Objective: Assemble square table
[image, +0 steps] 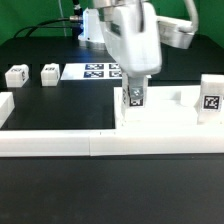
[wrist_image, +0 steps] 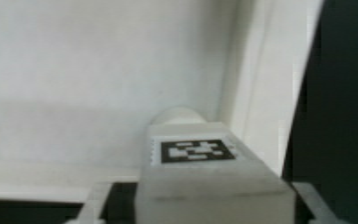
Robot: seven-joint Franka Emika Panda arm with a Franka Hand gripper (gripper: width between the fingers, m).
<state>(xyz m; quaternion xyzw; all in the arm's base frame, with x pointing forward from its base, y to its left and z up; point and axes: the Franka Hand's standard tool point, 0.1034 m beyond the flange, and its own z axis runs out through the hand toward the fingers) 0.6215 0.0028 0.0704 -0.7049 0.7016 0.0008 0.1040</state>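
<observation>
Much of the hand (image: 135, 92) is hard to read. In the exterior view it blurs into the white arm above, and the wrist view shows only dark edges on either side of the block it carries. It is pinching the held leg (wrist_image: 197, 150), a short white block kept upright, with one tag facing each camera.

That leg is at the corner of the square slab (image: 168, 112) on the exterior view's left. Whether it touches the slab cannot be told. The slab lies on the black surface (image: 110, 190) toward the exterior view's right, just behind the long border bar (image: 60, 142). The wrist view shows only part of it, with its raised rim and a dark strip beyond.

The arm covers part of the marker board (image: 92, 71). No writing can be read, only black-and-white tag patterns.

There are four legs. One is held, the right leg (image: 210, 97) stands at the slab's far side, and two loose legs (image: 16, 76) (image: 49, 73) sit well apart from the slab on the exterior view's left. There is one slab.
</observation>
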